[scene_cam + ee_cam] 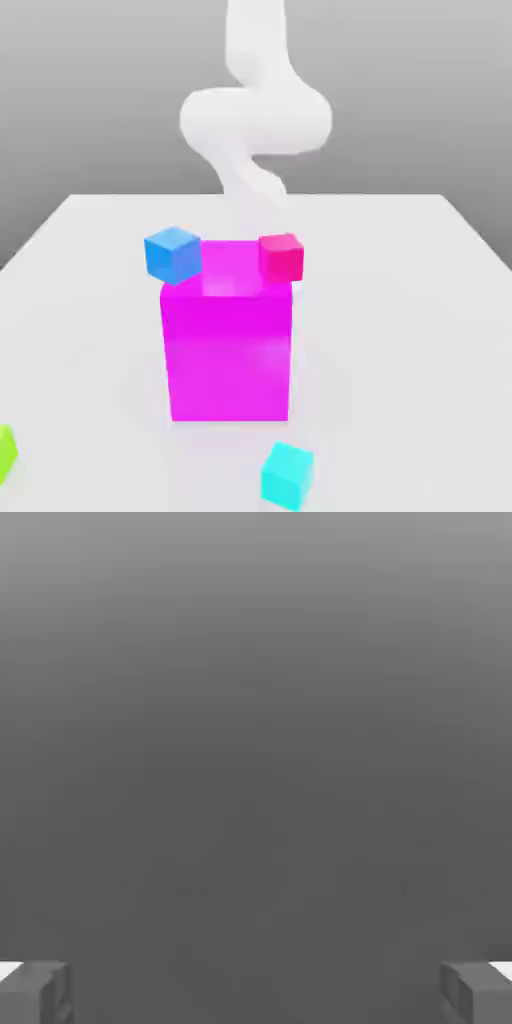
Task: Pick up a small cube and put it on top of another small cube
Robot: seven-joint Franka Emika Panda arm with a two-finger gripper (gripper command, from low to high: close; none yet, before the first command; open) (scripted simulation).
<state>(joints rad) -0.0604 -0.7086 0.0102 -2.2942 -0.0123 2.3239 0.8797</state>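
Nearest the exterior camera sat the small cyan cube (288,476), close to the front edge of the table (420,300), with the small lime-green cube (5,452) off toward that view's left, cut by the frame edge.

Through the hand view, the gripper (256,992) was spread wide, one grey fingertip (35,992) at each lower corner of the picture and nothing between them, only featureless grey background ahead. The white arm (255,110) rose behind the big magenta block (228,340), well back from both task cubes. Flanking the block's far top corners were the small blue cube (172,253) and the small pink-red cube (282,256); whether they rested on the table behind it or touched it could not be told.

The pick was judged not yet begun. The main risk was the magenta block standing directly between the arm and the two cubes: a low, straight reach forward could strike it or nudge the blue and pink-red cubes. Coming over the top, or around a side, looked safer. A second risk was the green cube's place near the table's front corner; an off-centre descent could push it over the edge. The cyan cube also lay near the front edge, so a careless placing could shove it off.

Open room was generous on both sides of the block, and bare surface lay between the green and cyan cubes, which stood well apart.
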